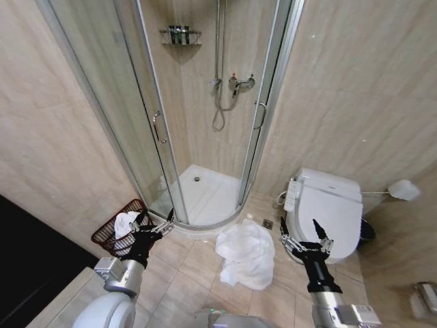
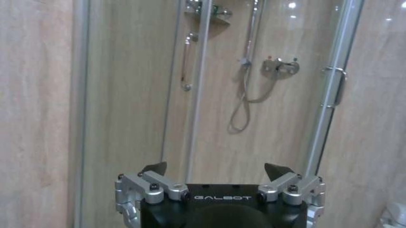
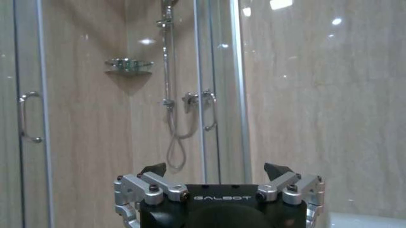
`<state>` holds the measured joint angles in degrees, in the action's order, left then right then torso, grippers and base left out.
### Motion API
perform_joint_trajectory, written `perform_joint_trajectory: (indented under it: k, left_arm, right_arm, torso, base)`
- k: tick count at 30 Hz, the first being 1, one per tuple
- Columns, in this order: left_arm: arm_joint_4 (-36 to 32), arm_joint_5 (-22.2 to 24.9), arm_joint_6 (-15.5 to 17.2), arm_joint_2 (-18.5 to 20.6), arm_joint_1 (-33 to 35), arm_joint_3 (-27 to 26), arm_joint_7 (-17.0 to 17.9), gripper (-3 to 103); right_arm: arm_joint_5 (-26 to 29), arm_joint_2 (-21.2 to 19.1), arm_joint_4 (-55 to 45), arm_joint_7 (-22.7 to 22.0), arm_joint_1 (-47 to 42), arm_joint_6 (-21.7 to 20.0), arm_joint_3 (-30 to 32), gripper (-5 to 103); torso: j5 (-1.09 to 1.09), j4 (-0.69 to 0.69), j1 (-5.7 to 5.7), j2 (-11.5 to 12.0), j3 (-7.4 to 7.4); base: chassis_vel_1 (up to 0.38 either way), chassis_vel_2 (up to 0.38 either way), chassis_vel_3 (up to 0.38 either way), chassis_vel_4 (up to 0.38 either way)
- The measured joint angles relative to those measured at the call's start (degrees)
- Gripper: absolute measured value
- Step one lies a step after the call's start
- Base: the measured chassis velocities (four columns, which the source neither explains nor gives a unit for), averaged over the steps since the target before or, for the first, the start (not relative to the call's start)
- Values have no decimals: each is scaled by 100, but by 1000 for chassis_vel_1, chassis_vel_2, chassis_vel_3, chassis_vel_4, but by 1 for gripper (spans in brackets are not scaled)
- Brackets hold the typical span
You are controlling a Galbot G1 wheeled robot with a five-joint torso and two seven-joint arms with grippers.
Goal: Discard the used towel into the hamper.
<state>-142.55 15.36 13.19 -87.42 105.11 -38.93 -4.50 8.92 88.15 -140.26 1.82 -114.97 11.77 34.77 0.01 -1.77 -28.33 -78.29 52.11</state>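
A crumpled white towel is seen in the head view lying on the tiled floor, between the shower enclosure and the toilet. The hamper, a reddish-brown openwork basket, is set against the wall on the left, near the shower door, with a piece of white cloth already inside it. The left gripper is held just beside the hamper's rim, its fingers spread apart and empty. The right gripper is held in front of the toilet, to the right of the towel, likewise spread and empty. In the wrist views neither the towel nor the hamper is visible; the left gripper and right gripper are shown with jaws parted, facing the glass shower, the hose and the mixer tap.
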Motion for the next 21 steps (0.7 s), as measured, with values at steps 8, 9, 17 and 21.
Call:
perform_joint_trajectory:
  k: [8, 9, 17, 21]
  left_arm:
    - [0, 0, 0, 0, 0, 0, 0, 100]
    - [0, 0, 0, 0, 0, 0, 0, 100]
    - [0, 0, 0, 0, 0, 0, 0, 100]
    - [0, 0, 0, 1, 0, 0, 0, 100]
  right_arm:
    - [0, 0, 0, 0, 0, 0, 0, 100]
    - [0, 0, 0, 0, 0, 0, 0, 100]
    - [0, 0, 0, 0, 0, 0, 0, 100]
    - [0, 0, 0, 0, 1, 0, -1, 100]
  torso:
    - [-1, 0, 0, 0, 0]
    - [-1, 0, 0, 0, 0]
    - [-1, 0, 0, 1, 0]
    - [-3, 0, 0, 1, 0]
  base:
    - [52, 53, 47, 44]
    - [0, 0, 0, 0]
    - [-3, -3, 6, 5]
    - [-70, -53, 86, 84]
